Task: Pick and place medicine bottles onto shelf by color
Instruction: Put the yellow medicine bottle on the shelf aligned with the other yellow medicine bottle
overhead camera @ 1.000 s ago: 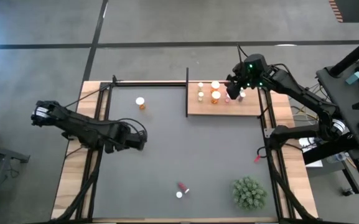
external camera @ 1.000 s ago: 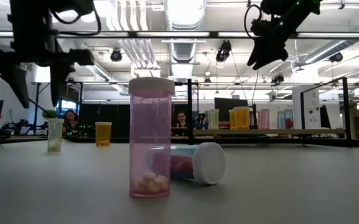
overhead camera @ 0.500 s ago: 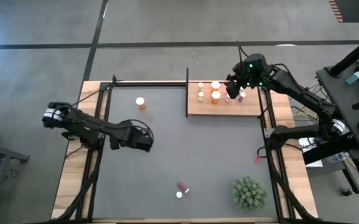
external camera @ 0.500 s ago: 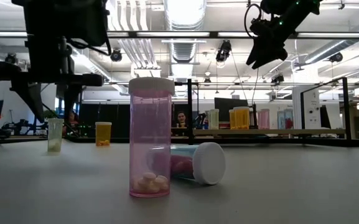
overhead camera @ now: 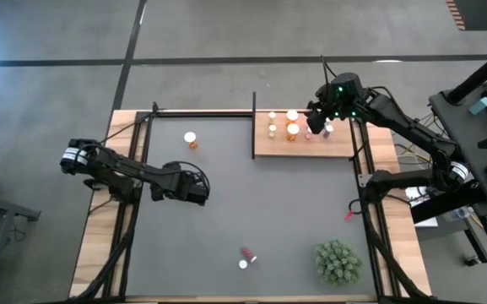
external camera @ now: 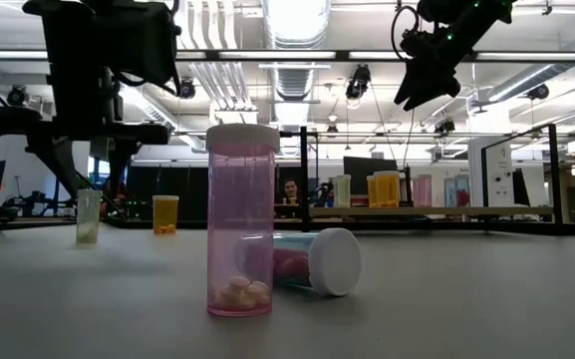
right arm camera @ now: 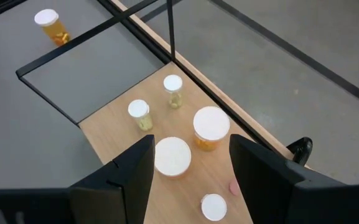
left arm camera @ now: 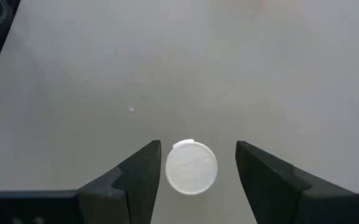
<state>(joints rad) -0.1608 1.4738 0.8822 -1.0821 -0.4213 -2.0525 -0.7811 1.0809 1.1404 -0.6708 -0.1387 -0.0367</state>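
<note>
Both tools spread | left tool (left arm camera: 195, 171) straddles white cap (left arm camera: 191, 167), hidden from above

Three orange bottles (overhead camera: 191, 139), three pale green bottles (right arm camera: 139, 115), three pink bottles (external camera: 239, 224), three blue bottles on the table (overhead camera: 100, 253), one shelf (overhead camera: 344, 148), one plant (overhead camera: 338, 262).

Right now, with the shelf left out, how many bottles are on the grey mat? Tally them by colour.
Orange bottle: 1
Pink bottle: 1, upright
Blue bottle: 1, lying on its side
Pale green bottle: 1
Total on the mat: 4
</note>
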